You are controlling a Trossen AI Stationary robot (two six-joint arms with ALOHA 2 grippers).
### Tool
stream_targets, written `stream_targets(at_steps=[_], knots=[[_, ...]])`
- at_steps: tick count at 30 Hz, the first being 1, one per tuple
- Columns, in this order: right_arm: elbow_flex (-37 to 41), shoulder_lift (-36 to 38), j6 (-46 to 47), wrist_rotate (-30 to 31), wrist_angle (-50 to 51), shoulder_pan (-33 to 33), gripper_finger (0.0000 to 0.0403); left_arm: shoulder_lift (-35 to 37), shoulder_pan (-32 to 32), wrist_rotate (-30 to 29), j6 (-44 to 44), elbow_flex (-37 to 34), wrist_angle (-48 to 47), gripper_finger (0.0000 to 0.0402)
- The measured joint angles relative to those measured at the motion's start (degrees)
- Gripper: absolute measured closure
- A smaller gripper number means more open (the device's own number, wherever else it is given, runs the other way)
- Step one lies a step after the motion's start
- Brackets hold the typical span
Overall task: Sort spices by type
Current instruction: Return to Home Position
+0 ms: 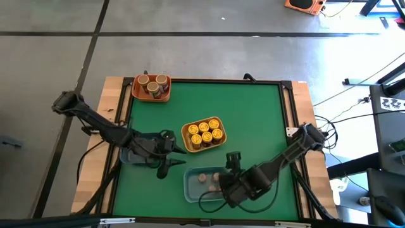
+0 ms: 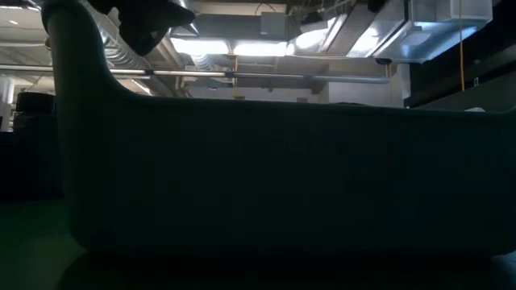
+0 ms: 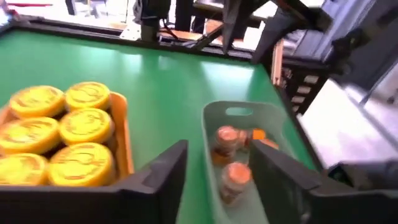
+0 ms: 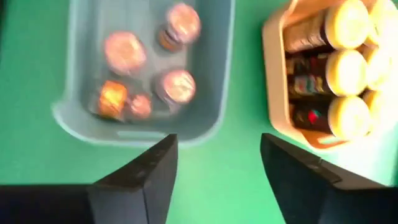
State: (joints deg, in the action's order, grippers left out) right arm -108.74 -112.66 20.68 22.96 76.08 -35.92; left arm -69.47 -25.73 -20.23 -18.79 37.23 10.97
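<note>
While both arms hang over the counter (image 1: 253,107) in the high view, left gripper (image 1: 172,156) sits just beside the yellow-lidded jars (image 1: 203,133) and right gripper (image 1: 233,159) is at the blue tray (image 1: 190,188). Low view: dark tray wall (image 2: 282,177) fills it. Left wrist view: jaws wide, empty, blue-tray jars (image 3: 231,149) ahead. Right wrist view: jaws wide, empty, same jars ahead.

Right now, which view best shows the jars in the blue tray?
Right wrist view: it looks into the blue tray, jars unobstructed. Left wrist view shows them slantwise; high view, small and partly hidden; low view, only a dark wall.
</note>
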Motion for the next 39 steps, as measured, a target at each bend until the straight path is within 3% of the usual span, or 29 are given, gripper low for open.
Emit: stream_targets(at_steps=[5,13,21,26,32,39], knots=[[12.07,6.9,-0.28,1.39,-2.89,2.05,0.0203,3.94,3.29,0.66,5.45,0.0,-5.85,0.0304],[38.97,28.11,-2.26,-0.28,-24.23,7.79,0.0234,10.3,11.35,4.63,9.9,-5.15,-5.38,0.0395],[62.22,48.86,-7.78,-7.91,-47.47,17.46,0.0252,17.76,19.66,11.37,11.01,-14.86,5.1,0.0398],[72.82,60.1,-9.81,-12.36,-57.15,23.88,0.0275,23.49,22.28,11.69,11.24,-19.32,6.46,0.0397],[80.84,69.81,-10.67,-14.61,-63.79,28.61,0.0312,30.51,22.39,11.8,11.05,-24.3,9.23,0.0398],[86.59,77.37,-10.57,-15.01,-68.99,29.7,0.0354,38.64,22.39,11.39,9.76,-29.74,9.69,0.04]])
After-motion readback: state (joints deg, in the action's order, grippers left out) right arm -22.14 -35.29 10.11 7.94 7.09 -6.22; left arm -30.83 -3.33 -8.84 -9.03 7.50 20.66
